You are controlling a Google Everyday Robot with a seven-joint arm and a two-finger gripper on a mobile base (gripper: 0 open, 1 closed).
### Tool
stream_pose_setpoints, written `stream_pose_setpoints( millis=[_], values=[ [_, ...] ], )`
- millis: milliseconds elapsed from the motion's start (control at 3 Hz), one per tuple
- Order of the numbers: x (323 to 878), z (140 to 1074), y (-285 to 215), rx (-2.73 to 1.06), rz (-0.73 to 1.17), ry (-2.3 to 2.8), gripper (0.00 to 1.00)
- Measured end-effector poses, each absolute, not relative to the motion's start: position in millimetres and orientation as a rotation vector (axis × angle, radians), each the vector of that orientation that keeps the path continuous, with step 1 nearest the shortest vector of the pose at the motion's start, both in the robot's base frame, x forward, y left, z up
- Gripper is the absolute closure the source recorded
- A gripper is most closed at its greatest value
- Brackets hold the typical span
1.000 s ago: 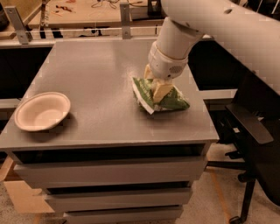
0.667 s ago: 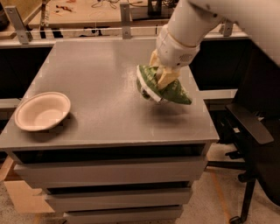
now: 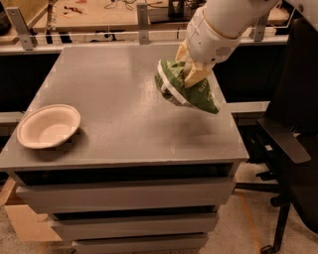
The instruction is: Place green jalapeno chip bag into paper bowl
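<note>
Green jalapeno chip bag [image 3: 201, 96] hangs pinched between my jaws, lifted off the grey desk [image 3: 109, 84] above its right rear part. Paper bowl [image 3: 30, 124] sits well apart at the front-left corner. Black chair [image 3: 293, 129] stands right, cluttered workbench [image 3: 94, 15] behind.

You see the tool [image 3: 189, 68] over the right rear part of the table [image 3: 114, 94], its tan fingers [image 3: 195, 75] pinching the bag [image 3: 201, 98] by its upper part. The bag hangs tilted, clear of the table. The bowl [image 3: 69, 113] sits upright near the table's left front edge, well apart from the bag. A dark chair [image 3: 293, 124] stands right of the table.
</note>
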State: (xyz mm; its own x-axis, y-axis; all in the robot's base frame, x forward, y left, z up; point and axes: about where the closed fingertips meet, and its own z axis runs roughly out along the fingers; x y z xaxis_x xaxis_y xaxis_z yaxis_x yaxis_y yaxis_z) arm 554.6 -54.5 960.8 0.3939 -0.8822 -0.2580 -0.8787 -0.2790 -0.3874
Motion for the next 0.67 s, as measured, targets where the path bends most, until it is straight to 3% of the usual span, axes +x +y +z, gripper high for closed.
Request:
stream_pose_setpoints(
  millis=[333, 667],
  values=[
    [553.7, 964.0, -48.2, -2.198, -0.023, 1.486, 1.0],
    [535.9, 981.6, -6.8, -2.294, -0.083, 1.322, 1.0]
  ],
)
